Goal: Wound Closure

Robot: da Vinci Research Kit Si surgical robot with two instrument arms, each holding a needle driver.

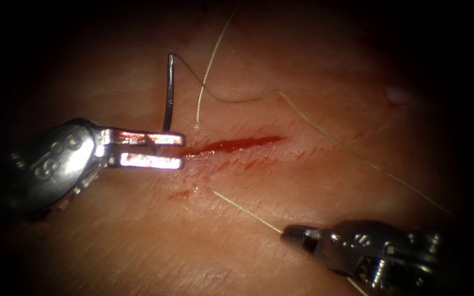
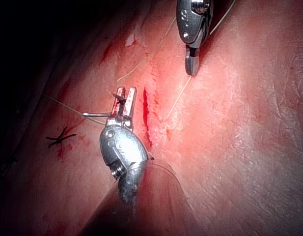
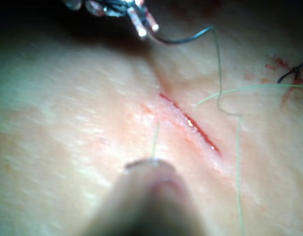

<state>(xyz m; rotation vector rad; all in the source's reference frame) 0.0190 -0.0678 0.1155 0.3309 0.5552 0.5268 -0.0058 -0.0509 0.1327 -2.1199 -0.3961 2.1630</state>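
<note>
The left arm's silver end effector (image 1: 163, 149) sits at the nine o'clock end of the narrow red cut (image 1: 237, 144) in the pale pink pork tissue (image 1: 303, 219). Its jaws look parted, yet the upper one seems to pin the dark curved steel needle (image 1: 168, 93) near its lower end. The needle stands clear of the tissue, its eye end towards twelve o'clock. The fine yellowish thread (image 1: 303, 116) runs from that eye towards four o'clock. The right end effector (image 1: 292, 234) — at five o'clock — is closed on a thread strand.
</note>
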